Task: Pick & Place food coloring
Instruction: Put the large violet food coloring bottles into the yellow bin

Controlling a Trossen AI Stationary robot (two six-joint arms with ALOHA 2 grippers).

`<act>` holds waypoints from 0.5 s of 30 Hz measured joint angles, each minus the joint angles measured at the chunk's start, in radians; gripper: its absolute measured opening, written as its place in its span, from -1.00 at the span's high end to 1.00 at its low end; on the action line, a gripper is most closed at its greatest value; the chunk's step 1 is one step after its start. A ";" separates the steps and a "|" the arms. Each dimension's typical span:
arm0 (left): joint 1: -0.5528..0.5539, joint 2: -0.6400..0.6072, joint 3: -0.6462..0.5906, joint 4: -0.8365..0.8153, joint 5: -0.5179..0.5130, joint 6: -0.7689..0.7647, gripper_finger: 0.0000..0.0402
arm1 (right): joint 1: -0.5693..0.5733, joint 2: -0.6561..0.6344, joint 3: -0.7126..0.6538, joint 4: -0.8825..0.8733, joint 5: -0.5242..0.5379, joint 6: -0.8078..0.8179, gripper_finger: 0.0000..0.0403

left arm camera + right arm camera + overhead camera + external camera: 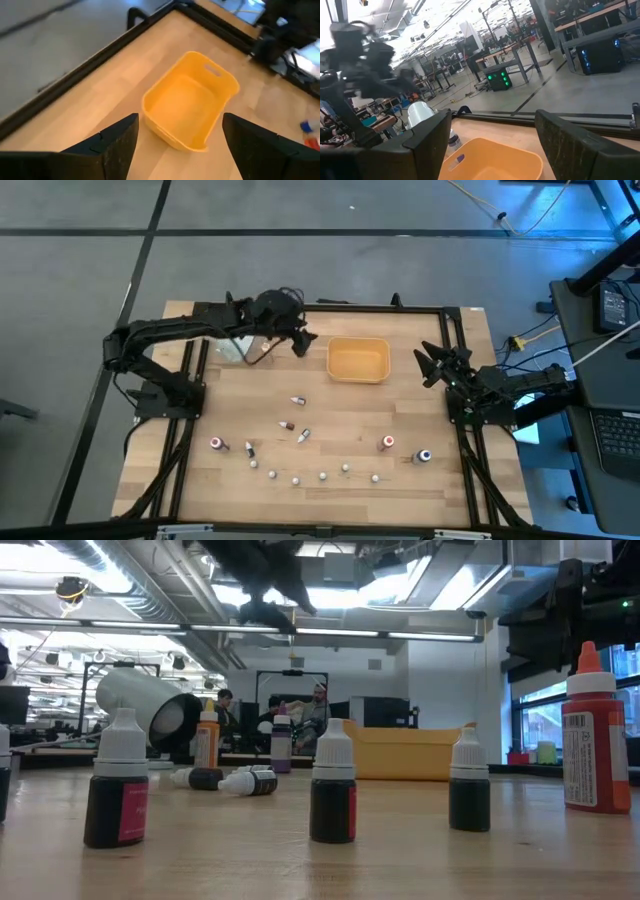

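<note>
Below and ahead of the spread fingers of the left gripper [177, 145], which held nothing, sat the empty yellow-orange plastic tray [189, 107]. Well clear of those jaws, the tiny food coloring bottles [297, 477], capped white, red, blue and orange, stood or lay scattered on the pale wooden table [400, 500]. They looked light, rigid and easily toppled; a grip across the body below the cap seemed safest. Beside the tray, the right gripper [490, 145] waited, fingers wide.

Pale wooden plank worktop [330, 430]: matt, visible grain. Yellow-orange rectangular plastic tray [186, 102]: smooth, slight sheen. Small dark plastic food coloring bottles with white caps [332, 783]: glossy bodies, paper labels. Large white cylinder [145, 705]: smooth, semi-gloss.
</note>
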 joint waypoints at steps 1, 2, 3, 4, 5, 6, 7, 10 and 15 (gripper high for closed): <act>0.014 0.016 0.001 0.001 0.006 -0.015 -0.38 | 0.000 0.000 0.000 0.000 0.003 0.000 -0.44; 0.025 0.035 0.002 -0.007 0.014 -0.023 -0.37 | 0.000 0.000 0.000 0.000 0.007 0.000 -0.44; 0.033 0.054 0.001 -0.020 0.025 -0.028 -0.37 | 0.000 0.000 0.000 0.000 0.007 0.000 -0.44; 0.040 0.075 0.000 -0.030 0.031 -0.033 -0.37 | 0.000 0.000 0.000 0.000 0.007 0.000 -0.44; 0.044 0.095 0.006 -0.045 0.033 -0.040 -0.36 | 0.000 0.000 0.000 0.000 0.007 0.000 -0.44; 0.048 0.117 0.019 -0.072 0.032 -0.048 -0.36 | 0.000 0.000 0.000 0.000 0.007 0.000 -0.44; 0.052 0.139 0.040 -0.107 0.029 -0.057 -0.36 | 0.000 0.000 0.000 0.000 0.007 0.000 -0.44; 0.058 0.206 0.121 -0.223 0.007 -0.064 -0.36 | 0.000 0.000 0.000 0.000 0.008 0.000 -0.44; 0.064 0.299 0.254 -0.404 -0.105 -0.056 -0.36 | 0.000 0.000 0.000 0.000 0.008 0.001 -0.44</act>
